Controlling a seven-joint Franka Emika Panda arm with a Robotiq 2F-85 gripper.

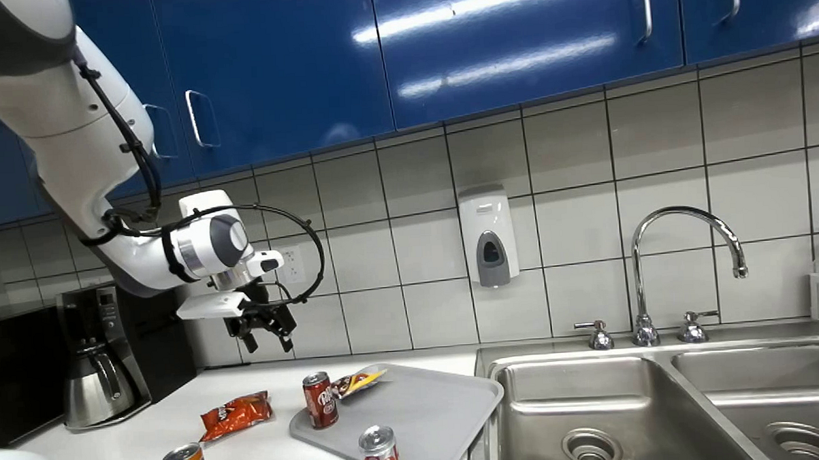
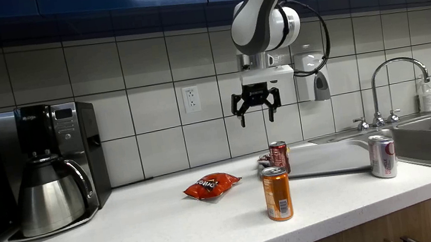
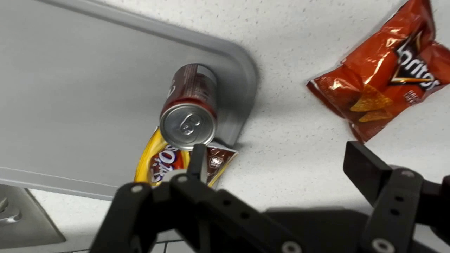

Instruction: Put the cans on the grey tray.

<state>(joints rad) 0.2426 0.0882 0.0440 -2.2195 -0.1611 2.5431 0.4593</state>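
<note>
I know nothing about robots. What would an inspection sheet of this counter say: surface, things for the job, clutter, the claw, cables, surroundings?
Surface: white speckled countertop.
Job's things: dark red can upright on the grey tray, near a corner; orange can and silver can upright on the countertop, off the tray.
Clutter: Doritos bag on the countertop; yellow-and-brown snack packet overlapping the tray's edge beside the dark red can.
Gripper: open, holding nothing, above the countertop.
Cables: black cable looping out from the arm, off the countertop.
Surroundings: coffee maker, steel double sink with faucet, soap dispenser on the tiled wall, blue cabinets.
</note>
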